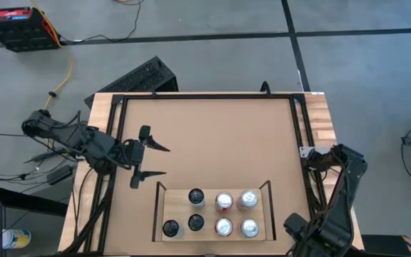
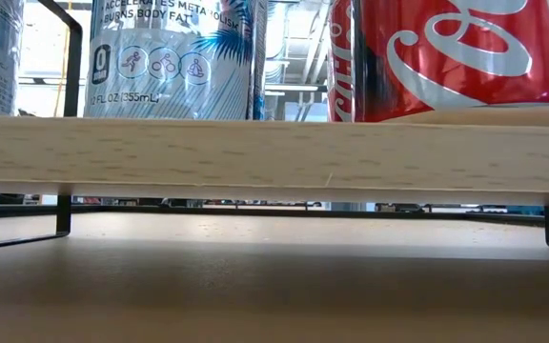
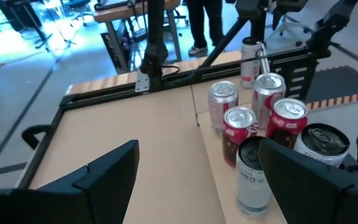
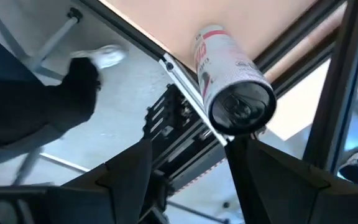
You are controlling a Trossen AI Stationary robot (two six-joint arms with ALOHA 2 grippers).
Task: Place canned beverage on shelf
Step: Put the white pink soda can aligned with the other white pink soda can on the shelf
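The pale wood shelf (image 1: 212,235) with black end rails stands at the table's near edge and carries several upright cans (image 1: 224,201). The low view shows its board (image 2: 274,152) with a pale blue can (image 2: 170,57) and a red can (image 2: 456,57) on it. My left gripper (image 1: 155,160) is open and empty, above the table just left of the shelf (image 3: 213,155). My right gripper (image 4: 191,146) is open over a white-and-red can (image 4: 229,81). That can stands upright by the table's right rail, also seen in the left wrist view (image 3: 248,59). My right arm hides it in the high view.
A black metal frame (image 1: 205,96) runs around the brown tabletop (image 1: 205,143), which is bare beyond the shelf. A person's legs (image 3: 201,25) stand past the table's right side. A red box (image 1: 16,25) and cables lie on the floor.
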